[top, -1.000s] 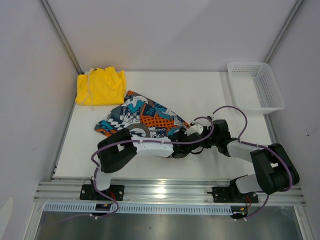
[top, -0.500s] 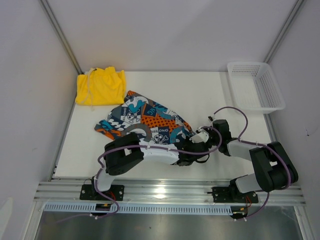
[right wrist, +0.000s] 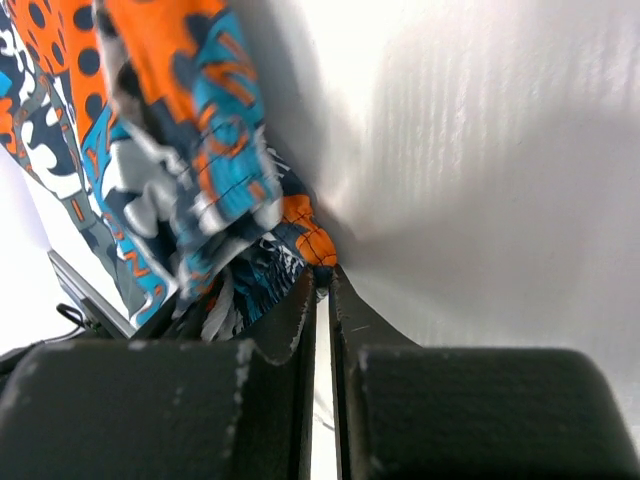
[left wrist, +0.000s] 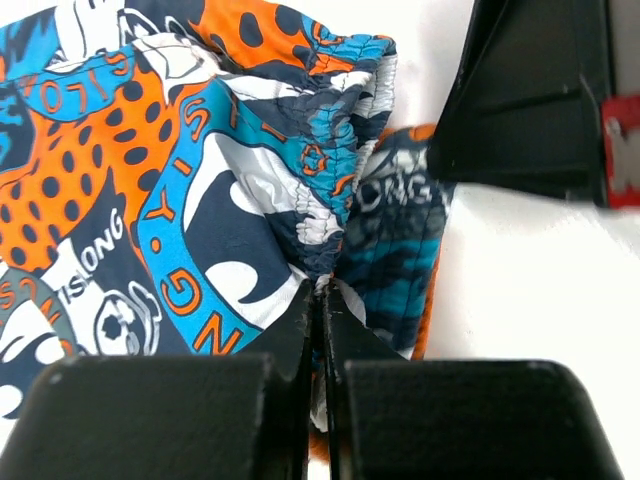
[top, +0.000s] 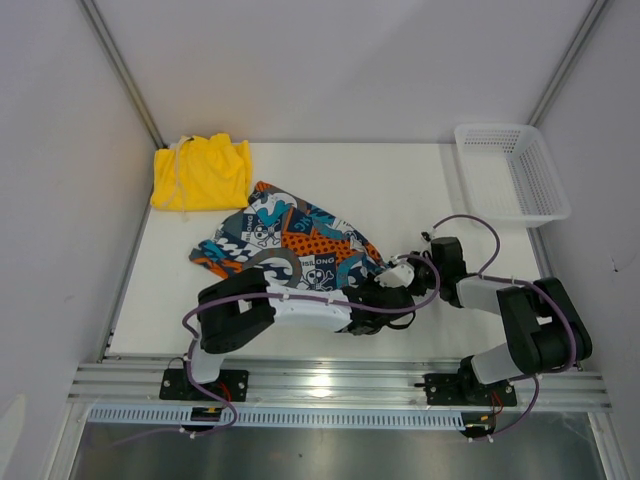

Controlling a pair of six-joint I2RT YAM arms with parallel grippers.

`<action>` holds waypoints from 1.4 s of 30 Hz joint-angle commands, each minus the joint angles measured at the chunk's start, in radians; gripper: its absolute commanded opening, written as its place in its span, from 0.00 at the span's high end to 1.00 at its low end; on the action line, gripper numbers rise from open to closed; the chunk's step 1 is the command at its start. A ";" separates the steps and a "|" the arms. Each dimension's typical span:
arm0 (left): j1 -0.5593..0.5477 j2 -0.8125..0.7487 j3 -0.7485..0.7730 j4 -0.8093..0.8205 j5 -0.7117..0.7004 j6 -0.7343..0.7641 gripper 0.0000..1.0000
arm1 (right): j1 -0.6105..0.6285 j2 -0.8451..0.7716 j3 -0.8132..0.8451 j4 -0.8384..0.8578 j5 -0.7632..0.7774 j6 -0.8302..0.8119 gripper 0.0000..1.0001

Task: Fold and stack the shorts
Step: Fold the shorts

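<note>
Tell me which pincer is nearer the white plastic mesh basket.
Right. The right pincer, shut on the printed teal-orange cloth shorts, sits near-left of the white plastic mesh basket; the left pincer, shut on the same shorts, is beside it, slightly farther off.

Printed shorts [left wrist: 200, 200], left wrist view: white lettering "ISLONG" is legible on a dark patch. "ONG" reads on the shaded fold beside the waistband. Orange letters on the blue ring are only partly readable.
</note>
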State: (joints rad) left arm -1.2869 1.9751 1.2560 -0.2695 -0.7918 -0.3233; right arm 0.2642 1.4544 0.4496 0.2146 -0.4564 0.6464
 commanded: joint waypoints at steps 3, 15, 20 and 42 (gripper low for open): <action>-0.025 -0.071 0.002 -0.083 -0.043 -0.017 1.00 | -0.029 0.027 0.049 0.014 -0.002 -0.007 1.00; -0.069 -0.076 -0.007 -0.148 0.048 -0.062 1.00 | -0.036 0.040 0.072 0.003 -0.002 -0.016 1.00; -0.078 -0.059 -0.004 -0.122 0.091 -0.071 1.00 | -0.036 0.040 0.083 0.003 -0.005 -0.016 1.00; 0.024 0.061 -0.081 0.070 0.325 -0.189 1.00 | -0.045 0.031 0.081 -0.007 0.005 -0.025 0.95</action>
State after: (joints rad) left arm -1.2949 1.9968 1.2461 -0.2348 -0.6735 -0.4297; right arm 0.2256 1.4853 0.4992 0.1944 -0.4519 0.6346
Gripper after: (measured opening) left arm 0.006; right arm 0.054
